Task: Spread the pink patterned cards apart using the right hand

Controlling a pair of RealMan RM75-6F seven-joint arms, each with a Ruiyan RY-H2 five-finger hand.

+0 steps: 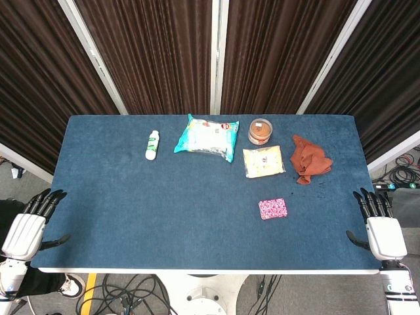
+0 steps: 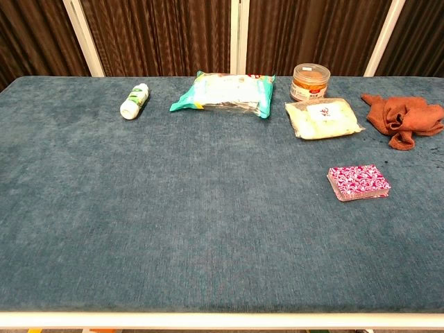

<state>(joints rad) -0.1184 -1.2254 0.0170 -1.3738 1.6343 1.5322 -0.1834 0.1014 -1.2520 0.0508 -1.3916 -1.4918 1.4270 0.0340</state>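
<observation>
A stack of pink patterned cards (image 1: 273,209) lies on the blue table (image 1: 164,210), right of centre; the chest view shows the same squared-up stack of cards (image 2: 358,182). My right hand (image 1: 379,226) hangs open beyond the table's right edge, well to the right of the cards and slightly nearer. Off the front left corner, my left hand (image 1: 29,226) is open too, holding nothing. Neither hand appears in the chest view.
Along the back sit a small white bottle (image 1: 152,144), a teal wipes pack (image 1: 207,137), a brown-lidded jar (image 1: 260,130), a pale clear packet (image 1: 263,161) and a crumpled rust cloth (image 1: 310,159). Dark curtains hang behind; cables lie on the floor.
</observation>
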